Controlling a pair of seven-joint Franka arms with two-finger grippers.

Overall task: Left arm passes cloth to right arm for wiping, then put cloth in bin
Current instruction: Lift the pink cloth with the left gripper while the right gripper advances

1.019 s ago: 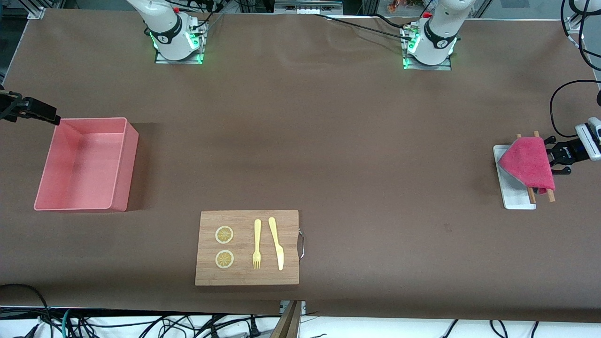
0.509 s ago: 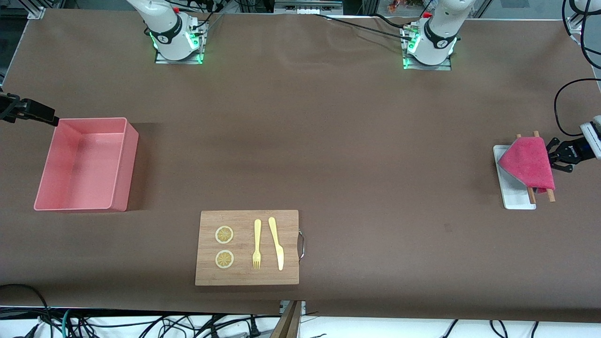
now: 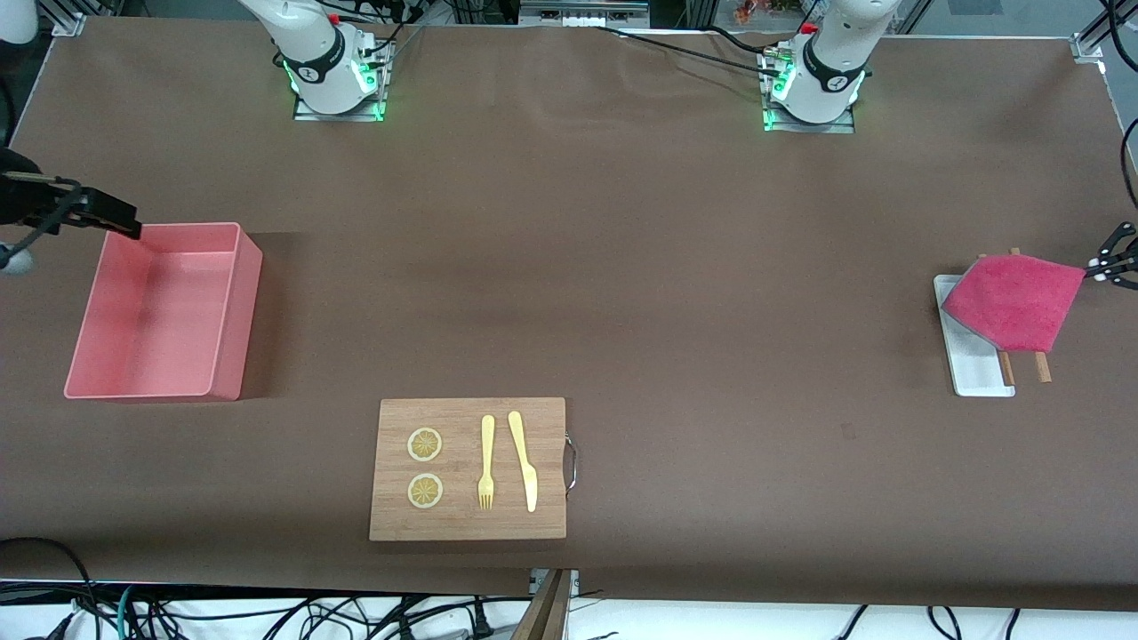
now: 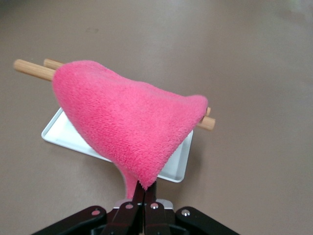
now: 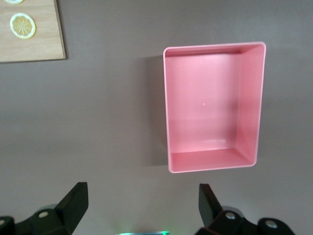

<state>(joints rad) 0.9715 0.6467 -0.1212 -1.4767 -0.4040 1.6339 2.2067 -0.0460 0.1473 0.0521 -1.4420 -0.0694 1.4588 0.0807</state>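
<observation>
The magenta-red cloth (image 3: 1013, 302) is draped over two wooden sticks (image 3: 1040, 366) that lie across a small white tray (image 3: 973, 369) at the left arm's end of the table. My left gripper (image 3: 1102, 265) is shut on one corner of the cloth (image 4: 127, 117) and holds it stretched out from the sticks (image 4: 29, 68); the pinch shows in the left wrist view (image 4: 146, 188). The salmon-pink bin (image 3: 233, 329) stands empty at the right arm's end. My right gripper (image 3: 116, 220) is open and empty in the air by the bin's corner (image 5: 166, 107), with fingers wide apart (image 5: 142, 193).
A wooden board (image 3: 467, 468) with two lemon slices, a yellow fork and a yellow knife lies near the table's front edge, with a metal handle on one side. Its corner shows in the right wrist view (image 5: 29, 29). The white tray (image 4: 58, 134) sits under the cloth.
My left gripper has moved toward the left arm's end of the table with the cloth's corner, drawing the cloth out flatter. My right gripper has shifted slightly toward the bin.
</observation>
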